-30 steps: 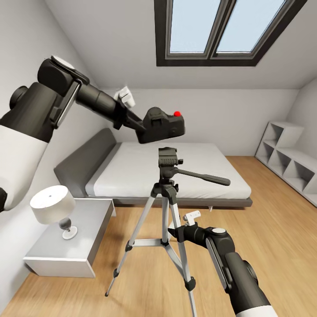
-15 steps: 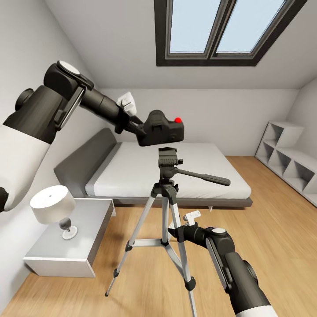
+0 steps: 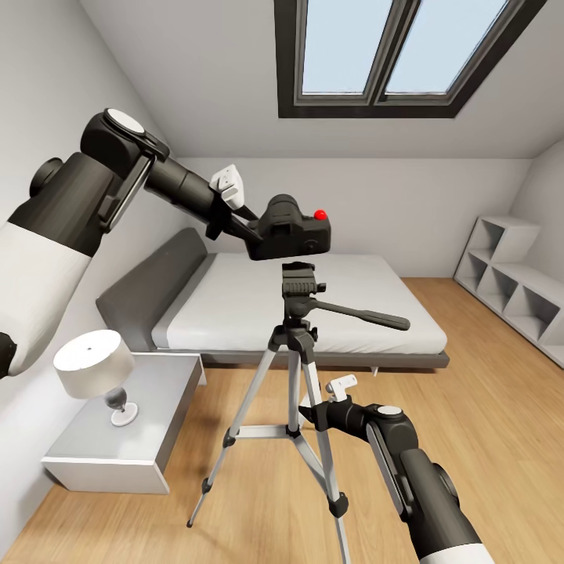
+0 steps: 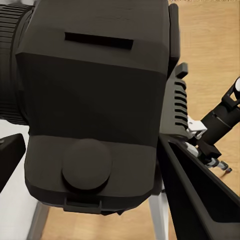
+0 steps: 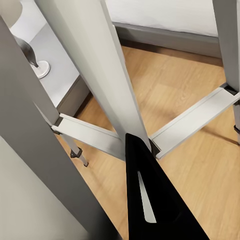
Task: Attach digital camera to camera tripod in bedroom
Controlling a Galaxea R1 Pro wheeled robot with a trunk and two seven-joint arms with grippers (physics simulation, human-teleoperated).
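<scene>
Above the camera tripod (image 3: 296, 368), in the head view, the digital camera (image 3: 294, 229) hangs just clear of the black tripod head, red button up, pinched in the left gripper (image 3: 249, 228) by its end away from the button. Beside the tripod's legs, low down, sits the right gripper (image 3: 312, 413); whether it is spread or pressed together cannot be told from here. Behind the tripod lies the bed (image 3: 329, 301).

On to the left wrist view: the digital camera (image 4: 95, 110) looms close, one dark finger (image 4: 200, 195) pressed along its flank, a firm clamp on the body.

Right wrist view now: one black fingertip (image 5: 150, 200) points between the tripod's (image 5: 100, 85) silver legs, touching nothing plainly.

The camera looks rigid, light and smooth-sided, so gripping the flat flanks makes sense. The tripod looks light and tippy; a steadying hold low on a leg would suit.
</scene>
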